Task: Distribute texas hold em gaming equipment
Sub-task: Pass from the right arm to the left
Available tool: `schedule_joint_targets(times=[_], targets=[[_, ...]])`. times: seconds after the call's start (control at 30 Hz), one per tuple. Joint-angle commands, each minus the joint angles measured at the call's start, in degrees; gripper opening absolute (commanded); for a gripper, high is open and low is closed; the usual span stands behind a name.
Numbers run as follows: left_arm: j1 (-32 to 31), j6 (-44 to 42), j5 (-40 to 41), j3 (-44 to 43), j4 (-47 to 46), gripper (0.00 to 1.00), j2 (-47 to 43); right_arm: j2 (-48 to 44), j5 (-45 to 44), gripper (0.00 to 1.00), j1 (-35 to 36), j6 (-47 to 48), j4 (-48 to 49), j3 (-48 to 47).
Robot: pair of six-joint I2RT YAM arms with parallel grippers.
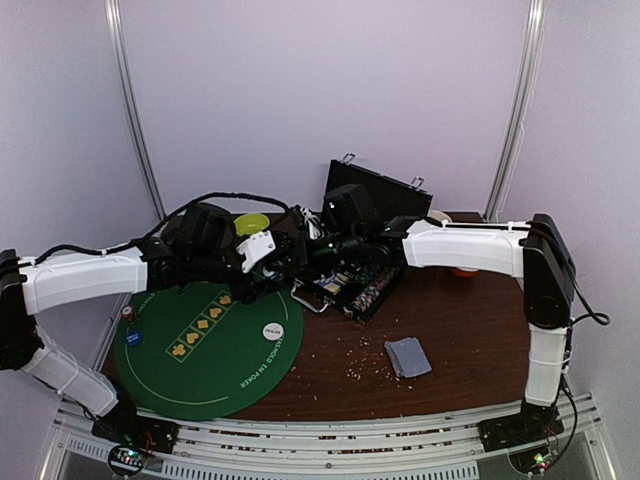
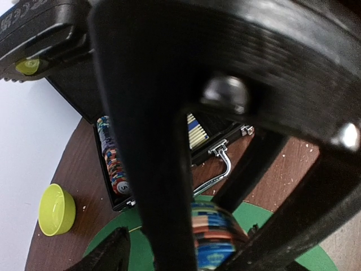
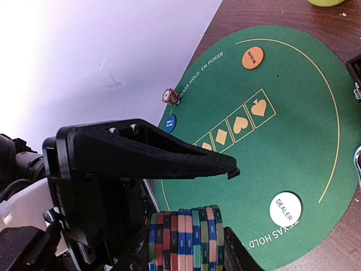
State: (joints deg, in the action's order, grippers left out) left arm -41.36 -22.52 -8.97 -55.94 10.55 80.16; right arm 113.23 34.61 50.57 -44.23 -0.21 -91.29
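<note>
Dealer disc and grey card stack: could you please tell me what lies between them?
The top view shows only green mat and crumb-speckled table between the dealer disc and card stack.

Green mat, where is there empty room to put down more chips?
On the green mat, bare felt lies past the card symbols, between the orange disc and the dealer disc. The brown table is bare between the chip case and the card deck. Crowded: the mat's far edge, where the arms meet.
</note>
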Motion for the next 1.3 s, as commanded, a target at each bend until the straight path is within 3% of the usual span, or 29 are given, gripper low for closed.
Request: schedule_joint_targets(times=[0.0, 0.1, 0.27, 0.33, 0.53, 0.63, 0.8, 0.97, 1.27], targets=[[0.09, 2.20, -1.12, -2.11, -4.09, 0.66, 0.60, -2.41, 1.07, 0.00, 0.36, -0.60, 3.28, -1.00], [0.04, 2.75, -2.04, -2.53, -4.13, 0.59, 1.09, -2.45, 1.07, 0.00, 0.33, -0.73, 3.49, -0.94], [0.02, 3.66, -2.69, -3.27, -4.29, 0.69, 1.89, -2.15, 1.20, 0.00, 0.41, -0.97, 3.81, -0.95], [0.05, 3.59, -3.12, -3.39, -4.31, 0.67, 1.93, -2.10, 1.27, 0.00, 0.47, -1.02, 3.90, -1.06], [0.10, 2.88, -3.09, -3.43, -3.56, 0.26, 1.91, -2.23, 1.07, 0.00, 0.42, -0.86, 3.77, -1.31], [0.10, 2.75, -2.76, -3.48, -2.96, 0.00, 1.84, -2.17, 0.92, 0.00, 0.40, -0.58, 3.52, -1.18], [0.09, 2.75, -2.47, -3.69, -0.27, 0.00, 1.83, -2.01, -0.23, 0.00, 0.20, 0.89, 1.68, -1.36], [0.12, 3.23, -0.48, -2.80, 6.24, 0.00, 3.07, -2.83, -0.99, 0.39, -1.16, 3.35, -1.18, 0.34], [0.09, 4.51, 0.66, 0.29, 9.38, 0.00, 3.18, -3.12, 2.74, 0.44, -2.66, 3.42, -0.33, 2.97]])
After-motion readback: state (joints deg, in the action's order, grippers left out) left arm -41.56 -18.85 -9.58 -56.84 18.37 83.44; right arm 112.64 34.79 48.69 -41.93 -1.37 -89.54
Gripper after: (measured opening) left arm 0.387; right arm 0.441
